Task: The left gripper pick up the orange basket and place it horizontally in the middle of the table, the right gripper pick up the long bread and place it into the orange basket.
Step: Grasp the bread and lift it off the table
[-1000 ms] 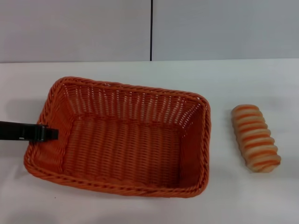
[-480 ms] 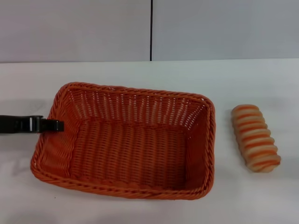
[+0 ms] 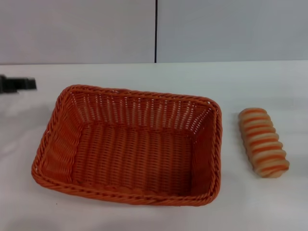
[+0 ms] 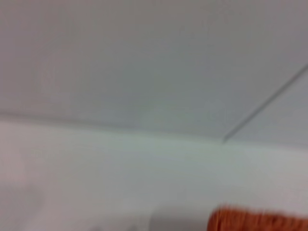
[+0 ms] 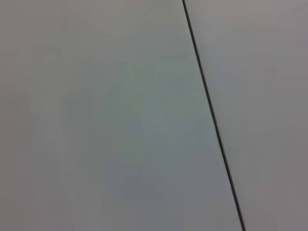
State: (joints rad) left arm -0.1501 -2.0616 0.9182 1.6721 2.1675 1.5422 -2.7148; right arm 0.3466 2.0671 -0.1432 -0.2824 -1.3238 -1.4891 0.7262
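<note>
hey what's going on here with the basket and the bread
A two-armed robot is putting bread into a basket. The orange basket sits lengthwise across the middle of the table, and nothing is holding it. The left gripper is apart from the basket, at the left edge of the head view, above and behind the basket's left end. The long bread lies on the table to the right of the basket, untouched. The right gripper is not in view, so the bread step has not started.
</note>
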